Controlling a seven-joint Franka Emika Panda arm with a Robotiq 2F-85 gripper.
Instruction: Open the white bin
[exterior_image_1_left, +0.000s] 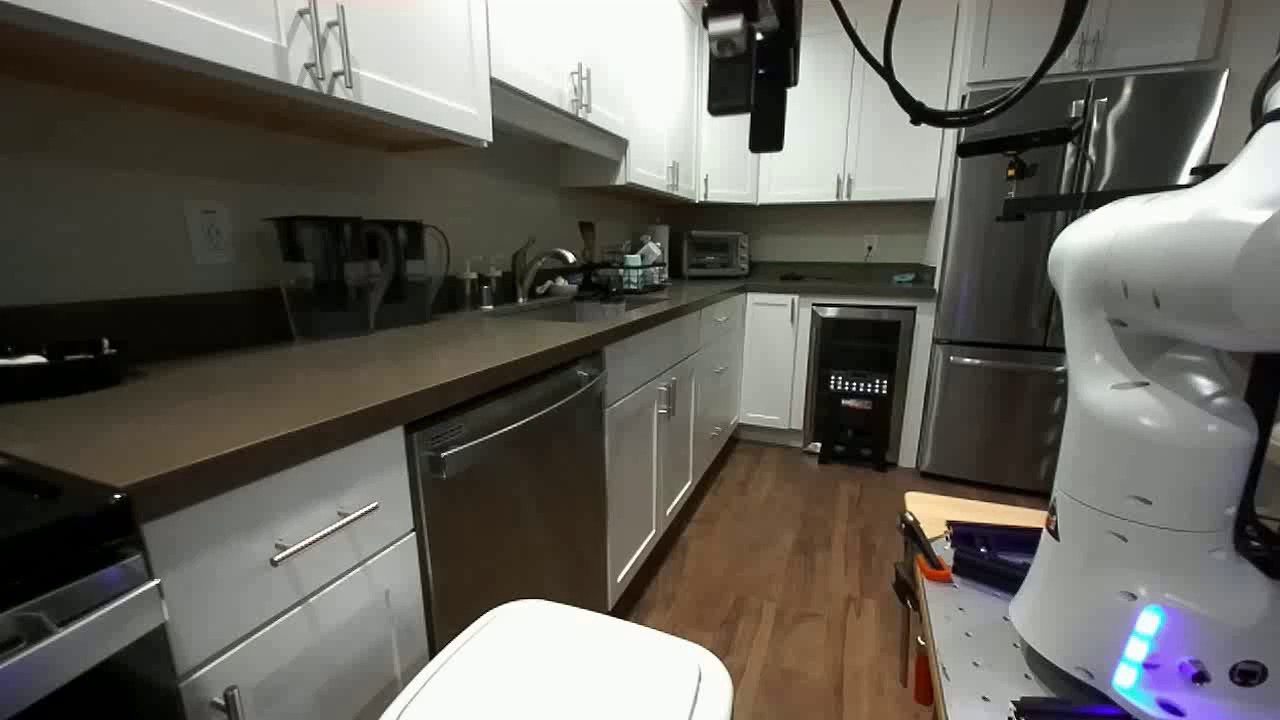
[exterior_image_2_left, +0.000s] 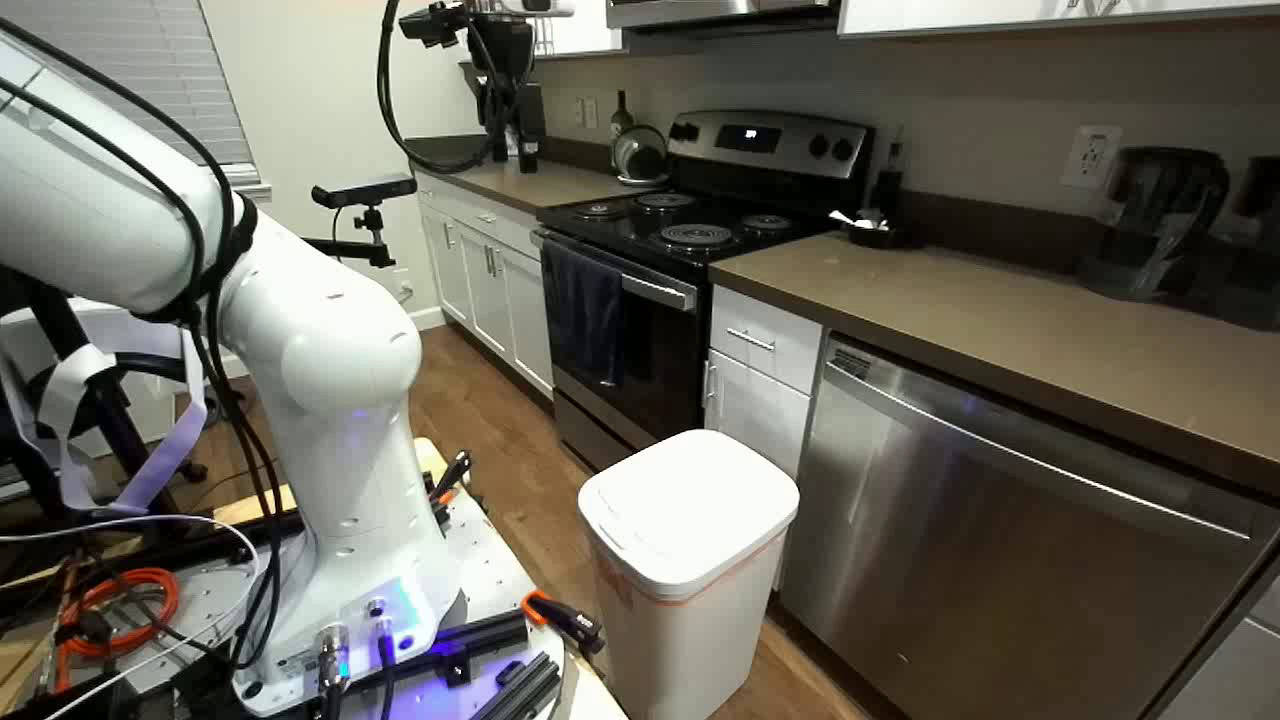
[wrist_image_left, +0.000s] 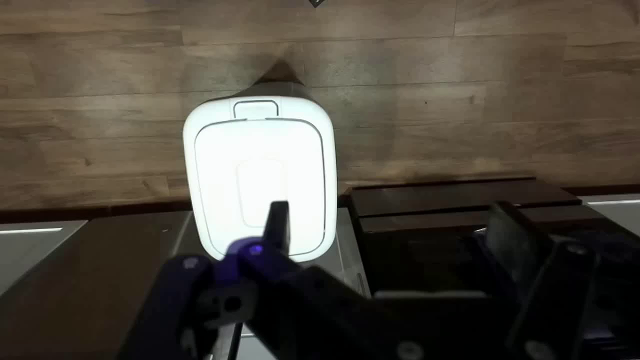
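Approach seems current: the wide-spread end effector (wrist_image_left: 391, 215) should descend towards the closed bin (wrist_image_left: 261, 172), centre-left in the wrist view.

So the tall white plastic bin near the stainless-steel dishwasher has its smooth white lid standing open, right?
Not quite: the smooth white lid isn't standing open. In an exterior view it lies flat, closed over the tall white plastic bin, which is indeed near the stainless-steel dishwasher.

Wht bin (wrist_image_left: 260, 175), lid (wrist_image_left: 260, 142) dn
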